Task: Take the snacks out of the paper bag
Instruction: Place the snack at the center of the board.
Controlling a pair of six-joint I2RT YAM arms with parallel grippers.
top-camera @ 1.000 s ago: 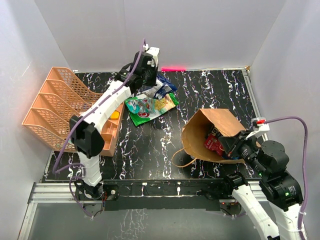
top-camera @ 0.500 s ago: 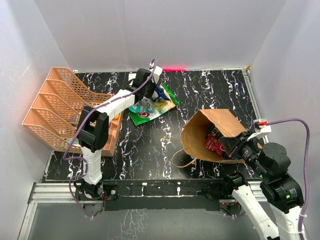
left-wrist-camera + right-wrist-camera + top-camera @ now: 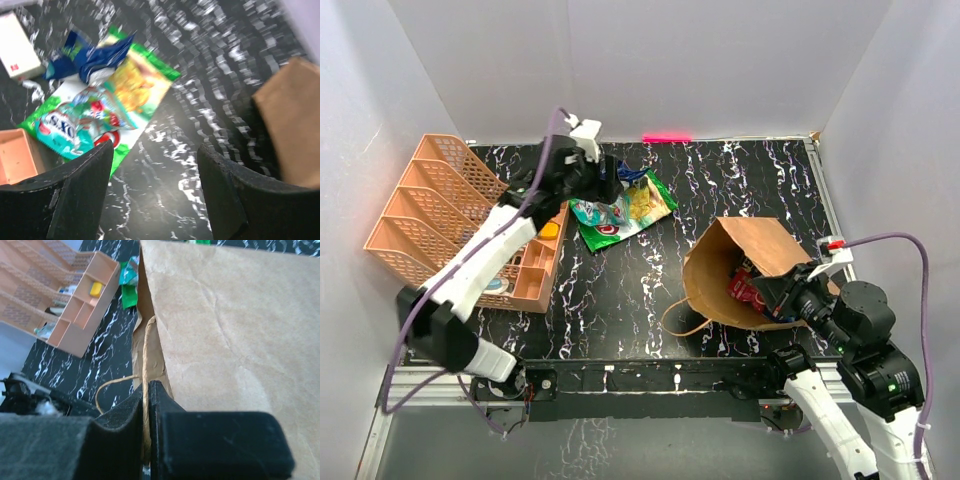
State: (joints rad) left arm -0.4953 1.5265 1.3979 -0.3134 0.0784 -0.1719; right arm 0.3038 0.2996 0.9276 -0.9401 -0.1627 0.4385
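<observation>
Right wrist view, right hand gripping paper bag, left hand spread

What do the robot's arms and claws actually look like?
The left arm and right arm are white tubes with chunky black joints, and a lilac cable trails along each. The left claw and right claw each have two thick, matte black fingers.

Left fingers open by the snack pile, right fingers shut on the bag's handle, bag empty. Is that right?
No: the bag is not empty. The top view shows a red packet inside its mouth. The rest holds: left fingers open by the snack pile, right fingers shut on the bag's handle.
</observation>
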